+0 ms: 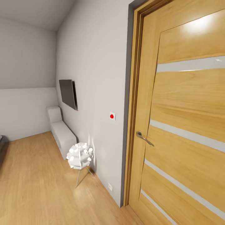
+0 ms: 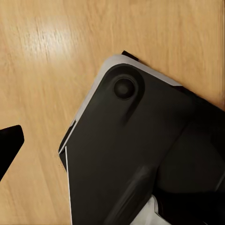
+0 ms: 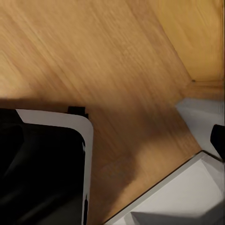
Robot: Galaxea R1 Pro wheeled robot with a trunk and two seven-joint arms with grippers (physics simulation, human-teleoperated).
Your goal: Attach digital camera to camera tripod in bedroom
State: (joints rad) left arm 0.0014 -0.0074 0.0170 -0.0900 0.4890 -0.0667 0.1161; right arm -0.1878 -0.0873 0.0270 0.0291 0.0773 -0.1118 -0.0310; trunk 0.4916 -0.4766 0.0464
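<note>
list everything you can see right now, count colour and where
door: 1, light wood with pale grey stripes, closed, right of head view
door handle: 1, silver, on the door's left edge
wall switch: 1, white with a red button, on the grey wall left of the door
wall socket: 1, white, low on the same wall
television: 1, black, mounted on that wall farther back
cabinet: 1, white, low, against the wall below the television
lamp: 1, white ball of petals on thin metal legs, on the floor by the wall
floor: light wood planks
robot base: black with a pale edge, over the floor in the left wrist view
</note>
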